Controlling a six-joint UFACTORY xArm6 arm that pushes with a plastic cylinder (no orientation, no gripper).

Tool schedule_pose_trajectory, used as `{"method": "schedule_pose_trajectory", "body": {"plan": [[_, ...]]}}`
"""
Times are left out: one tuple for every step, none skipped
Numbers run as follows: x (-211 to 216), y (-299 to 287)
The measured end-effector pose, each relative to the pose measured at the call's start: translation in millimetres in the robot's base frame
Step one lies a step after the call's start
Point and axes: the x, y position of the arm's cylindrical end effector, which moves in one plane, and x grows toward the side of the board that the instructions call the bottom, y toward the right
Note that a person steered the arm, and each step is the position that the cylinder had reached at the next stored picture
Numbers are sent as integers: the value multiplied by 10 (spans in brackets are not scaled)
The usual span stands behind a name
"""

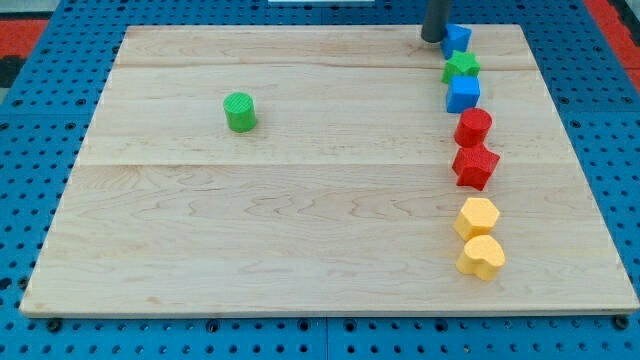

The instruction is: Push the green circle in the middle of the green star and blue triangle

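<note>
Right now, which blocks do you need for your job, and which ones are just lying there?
For the job:
green circle
green star
blue triangle, at the view's top right
my tip, just left of the blue triangle

Just lying about:
blue cube
red cylinder
red star
yellow hexagon
yellow heart

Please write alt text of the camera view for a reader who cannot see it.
A green circle block sits alone left of centre on a wooden board. Seven blocks line the right side, including a green star block. My tip stands at the top, beside the topmost blue block.
</note>
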Motion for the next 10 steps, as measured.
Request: {"method": "schedule_pose_trajectory", "body": {"plan": [[0,-365],[149,-1665],[552,-2770],[1041,-3630],[1524,-3926],[1632,-3335],[1517,-2648],[1341,-2095],[1427,-1719],[1389,-1575]]}}
